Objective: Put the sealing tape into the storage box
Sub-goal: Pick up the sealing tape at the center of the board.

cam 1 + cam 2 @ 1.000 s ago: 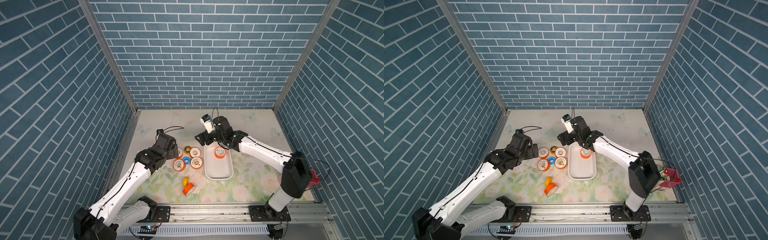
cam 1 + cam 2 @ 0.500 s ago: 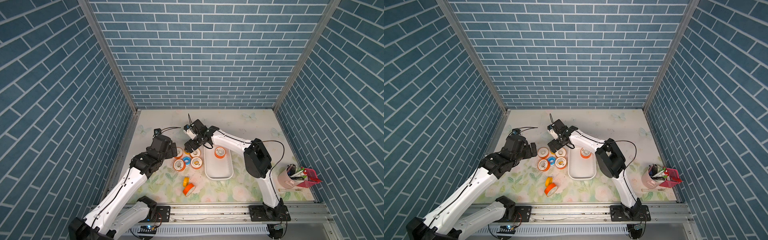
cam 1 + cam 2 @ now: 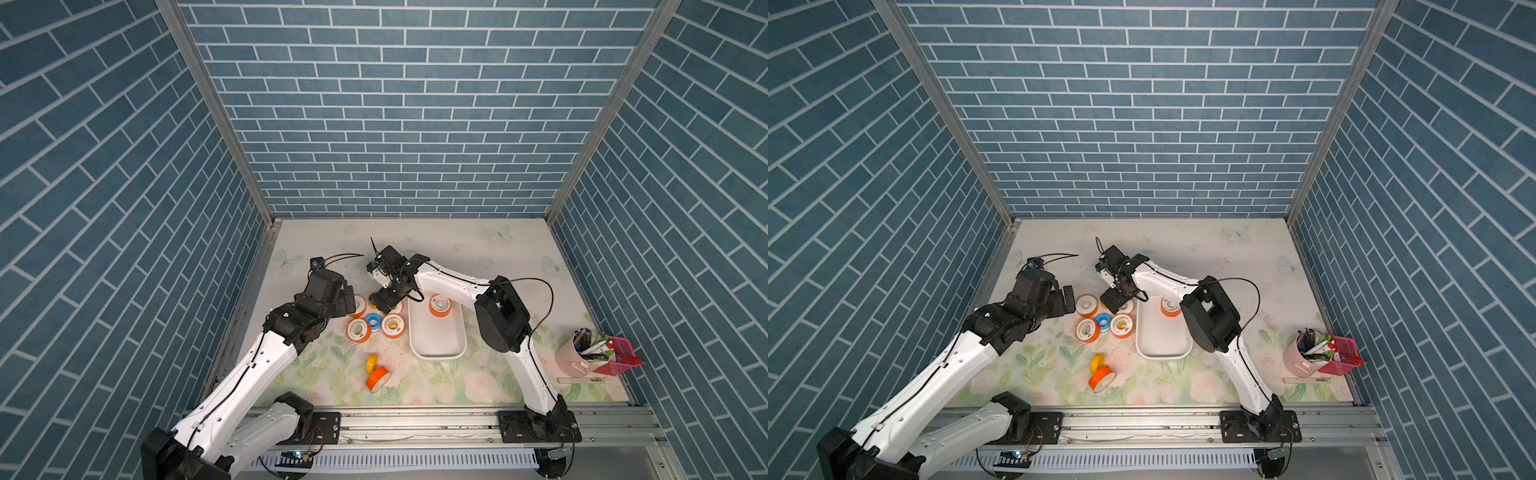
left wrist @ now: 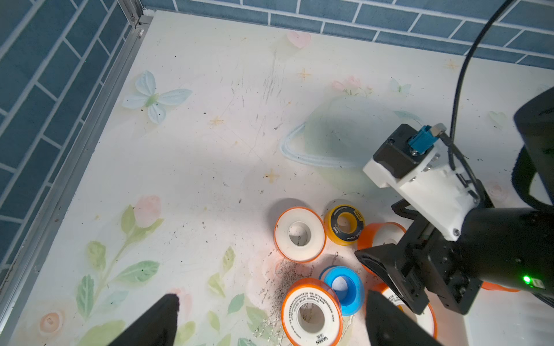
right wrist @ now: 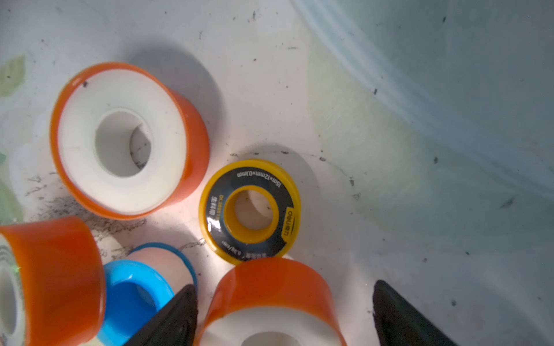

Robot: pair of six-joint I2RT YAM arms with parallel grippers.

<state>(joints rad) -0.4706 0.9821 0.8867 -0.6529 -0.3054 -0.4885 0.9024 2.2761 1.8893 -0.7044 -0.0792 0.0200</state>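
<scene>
Floral tabletop: your right gripper gapes empty astride a likely light, stiff orange spool; pinch its slick rim.

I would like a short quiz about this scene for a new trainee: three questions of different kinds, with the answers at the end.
1. Count: how many spools of sealing tape lie inside the storage box?
2. True or false: the left gripper is shut on a spool.
3. Choose one. The right gripper: A, reaches into the storage box; B, is open, with its fingers on either side of an orange spool; C, is shut and holds a spool in the air.
Key: 1, one. 2, false: it is open and empty. 3, B.
</scene>
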